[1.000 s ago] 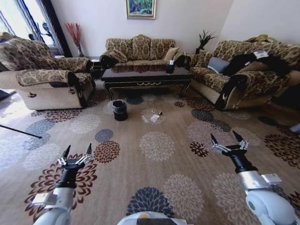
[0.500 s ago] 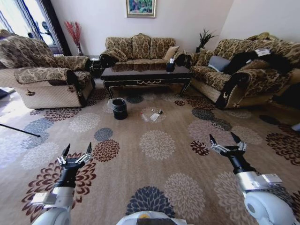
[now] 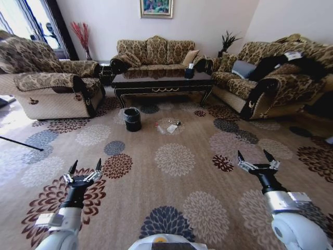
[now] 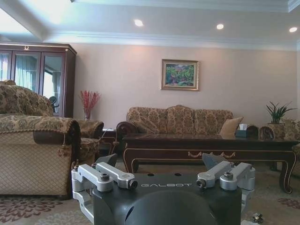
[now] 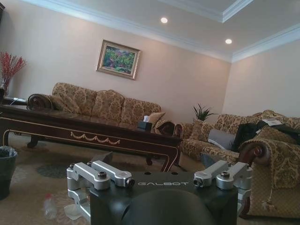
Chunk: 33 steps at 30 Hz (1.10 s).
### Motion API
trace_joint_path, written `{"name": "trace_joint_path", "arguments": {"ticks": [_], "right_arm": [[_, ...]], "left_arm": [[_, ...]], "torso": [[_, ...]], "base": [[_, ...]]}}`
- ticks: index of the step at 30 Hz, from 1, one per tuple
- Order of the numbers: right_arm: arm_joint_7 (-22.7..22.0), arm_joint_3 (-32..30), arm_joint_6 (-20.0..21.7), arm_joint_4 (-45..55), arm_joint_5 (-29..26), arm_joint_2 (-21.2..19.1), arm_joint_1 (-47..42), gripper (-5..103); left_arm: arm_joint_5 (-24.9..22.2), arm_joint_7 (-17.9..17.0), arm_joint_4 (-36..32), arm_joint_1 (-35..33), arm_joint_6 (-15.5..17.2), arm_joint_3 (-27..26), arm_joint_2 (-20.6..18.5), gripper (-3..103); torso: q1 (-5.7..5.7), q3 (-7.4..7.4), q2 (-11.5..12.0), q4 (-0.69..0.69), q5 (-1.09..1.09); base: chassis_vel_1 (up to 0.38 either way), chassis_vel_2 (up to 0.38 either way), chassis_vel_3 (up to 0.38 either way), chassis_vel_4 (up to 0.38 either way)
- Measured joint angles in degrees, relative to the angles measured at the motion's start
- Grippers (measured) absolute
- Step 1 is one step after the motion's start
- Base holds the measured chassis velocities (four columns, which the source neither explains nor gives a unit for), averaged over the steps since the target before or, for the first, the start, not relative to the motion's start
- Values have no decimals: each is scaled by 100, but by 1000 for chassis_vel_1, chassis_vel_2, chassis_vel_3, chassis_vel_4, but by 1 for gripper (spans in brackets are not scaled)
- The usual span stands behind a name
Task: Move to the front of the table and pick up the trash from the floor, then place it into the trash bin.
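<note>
The dark glossy table stands across the room in front of the far sofa. On the carpet before it is the black trash bin with a clear liner. The trash, a small bottle and white scraps, lies just right of the bin. My left gripper hangs open and empty low on the left. My right gripper hangs open and empty on the right. Both are far short of the trash. The left wrist view has the table ahead. The right wrist view has the table, the bin and the bottle.
An armchair stands on the left and a sofa on the right, flanking the table. A dark thin rod lies on the floor at far left. Patterned carpet stretches open between me and the trash.
The whole head picture has shifted slightly upward, so the camera moved. My right gripper sits a little lower and further right in the picture. Both grippers stay open.
</note>
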State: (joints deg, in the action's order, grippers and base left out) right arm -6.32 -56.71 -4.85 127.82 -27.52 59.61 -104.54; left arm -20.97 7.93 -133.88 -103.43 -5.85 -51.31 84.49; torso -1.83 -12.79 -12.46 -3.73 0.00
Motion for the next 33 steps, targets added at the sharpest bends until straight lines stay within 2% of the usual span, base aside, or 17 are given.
{"name": "trace_joint_path", "arguments": {"ticks": [5, 11, 33], "right_arm": [[-117, 24, 195, 54, -142, -10, -27, 100], [342, 56, -196, 56, -337, -52, 23, 100], [468, 80, -295, 46, -288, 52, 0, 100]], "left_arm": [[24, 2, -27, -1, 9, -4, -12, 100], [-184, -73, -183, 8, 108, -35, -39, 100], [-207, -67, -270, -31, 110, -41, -30, 100]], "torso": [[25, 78, 102, 0, 0], [69, 177, 247, 0, 0], [172, 547, 720, -1, 0]], "base": [[0, 0, 0, 0], [0, 0, 0, 0], [0, 0, 0, 0]]}}
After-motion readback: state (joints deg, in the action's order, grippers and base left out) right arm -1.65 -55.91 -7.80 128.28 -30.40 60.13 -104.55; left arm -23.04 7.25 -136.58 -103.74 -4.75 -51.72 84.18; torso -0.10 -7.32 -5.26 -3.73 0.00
